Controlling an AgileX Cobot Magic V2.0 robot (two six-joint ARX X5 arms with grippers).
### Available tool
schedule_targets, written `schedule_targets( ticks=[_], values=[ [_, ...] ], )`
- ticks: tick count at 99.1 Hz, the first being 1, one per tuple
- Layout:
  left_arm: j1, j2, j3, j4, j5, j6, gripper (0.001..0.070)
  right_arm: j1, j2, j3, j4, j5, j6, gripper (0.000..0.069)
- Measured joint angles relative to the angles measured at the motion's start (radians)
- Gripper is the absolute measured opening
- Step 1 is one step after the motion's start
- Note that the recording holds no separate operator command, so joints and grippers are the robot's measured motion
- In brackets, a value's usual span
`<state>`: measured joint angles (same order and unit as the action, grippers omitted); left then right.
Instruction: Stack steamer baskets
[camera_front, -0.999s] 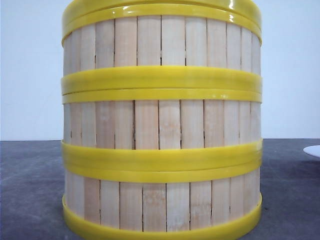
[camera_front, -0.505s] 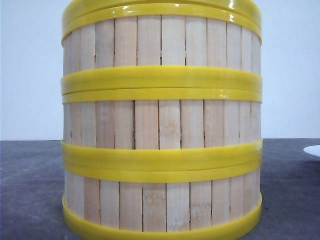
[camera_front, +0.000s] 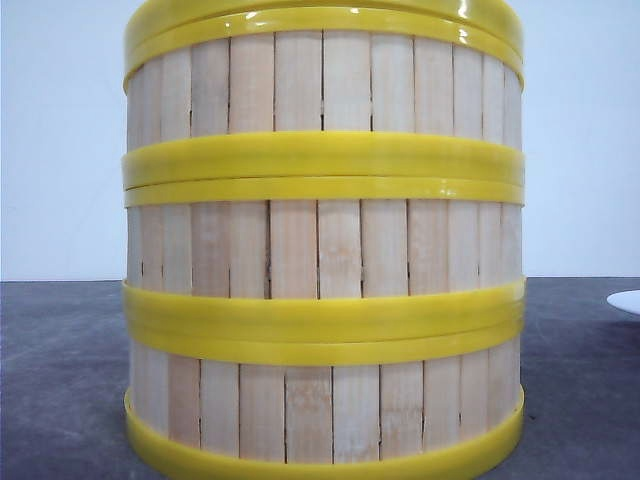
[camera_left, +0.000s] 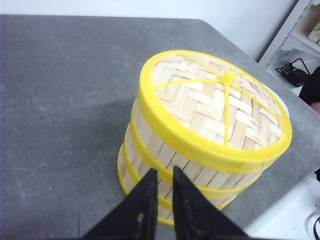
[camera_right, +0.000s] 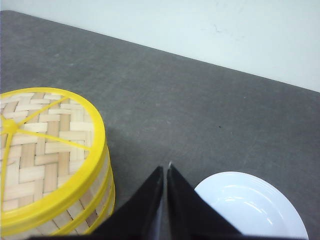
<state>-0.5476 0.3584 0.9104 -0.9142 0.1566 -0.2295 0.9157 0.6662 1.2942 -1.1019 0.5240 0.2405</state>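
The three steamer baskets (camera_front: 322, 250) stand stacked in one column on the dark grey table (camera_front: 60, 380), close in front of the front camera, filling most of that view; their yellow rims meet in double bands between the tiers of pale slats. On top sits a flat woven lid (camera_left: 215, 100) with a yellow ring and thin yellow spokes meeting at a small central knob. What lies inside the baskets cannot be seen, since the lid covers the top one. A white plate (camera_right: 252, 205) rests on the table to the right of the stack, apart from it, and it looks bare on the part that shows. The left gripper (camera_left: 160, 187) hangs above the table just beside the stack's lower wall, its black fingers drawn together to a thin slit and gripping nothing. The right gripper (camera_right: 165, 175) hovers over the table between the stack and the plate, fingers likewise pressed nearly together and empty. In the front view neither arm shows, and the stack's top and base are cut off by the frame.
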Motion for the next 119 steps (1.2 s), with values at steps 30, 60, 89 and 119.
schedule_targets(
  ticks=[30,60,89,119],
  values=[
    [0.0,0.0,0.0,0.005,0.0,0.0,0.0027,0.0,0.0,0.0,0.0,0.0,0.0,0.0008],
    [0.0,0.0,0.0,0.005,0.0,0.0,0.0027,0.0,0.0,0.0,0.0,0.0,0.0,0.0008],
    [0.045,-0.021,0.0,0.005,-0.029,0.174,0.0027,0.0,0.0,0.0,0.0,0.0,0.0,0.0008],
    [0.181,-0.021,0.0,0.018,-0.053,0.22,0.0027,0.0,0.0,0.0,0.0,0.0,0.0,0.0008]
  ],
)
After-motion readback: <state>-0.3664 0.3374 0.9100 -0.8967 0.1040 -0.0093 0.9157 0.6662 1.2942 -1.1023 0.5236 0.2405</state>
